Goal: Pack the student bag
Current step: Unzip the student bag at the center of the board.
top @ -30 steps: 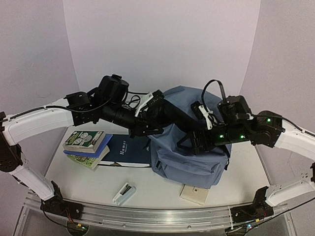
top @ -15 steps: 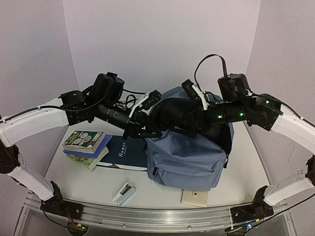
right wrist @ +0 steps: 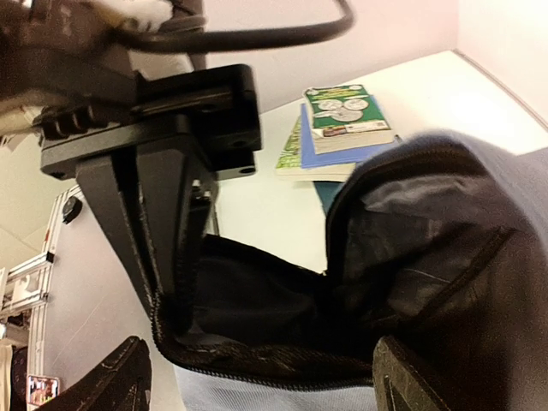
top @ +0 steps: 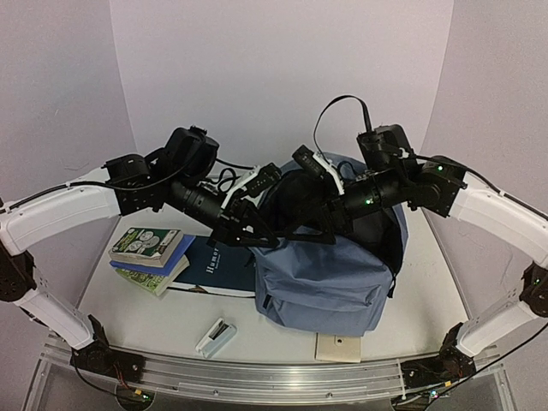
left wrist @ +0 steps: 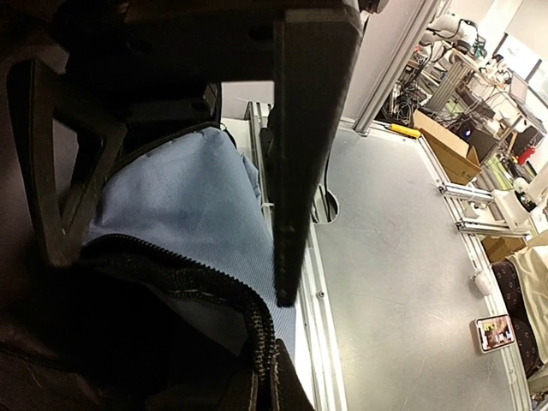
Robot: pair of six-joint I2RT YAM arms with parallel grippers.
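Note:
The student bag (top: 325, 274), a slate-blue backpack with black lining, stands at the table's middle with its top zipper open. My left gripper (top: 255, 233) is shut on the left rim of the opening and holds it up. In the left wrist view the zipper edge (left wrist: 257, 334) and blue fabric lie between its fingers (left wrist: 291, 171). The right wrist view shows the left gripper (right wrist: 175, 308) pinching that rim. My right gripper (top: 301, 205) is open at the mouth of the bag, its fingertips (right wrist: 424, 381) spread wide over the front rim (right wrist: 274, 364), holding nothing. The black inside (right wrist: 274, 300) looks empty.
A stack of books (top: 150, 253) lies left of the bag, also seen in the right wrist view (right wrist: 342, 120). A dark blue book (top: 214, 265) lies beside it. A small white device (top: 216, 336) and a beige flat card (top: 336, 347) lie near the front edge.
My right gripper has risen from the bag's front and moved left to the open top. The bag's mouth is now pulled wider and higher. The left gripper has kept hold of the rim.

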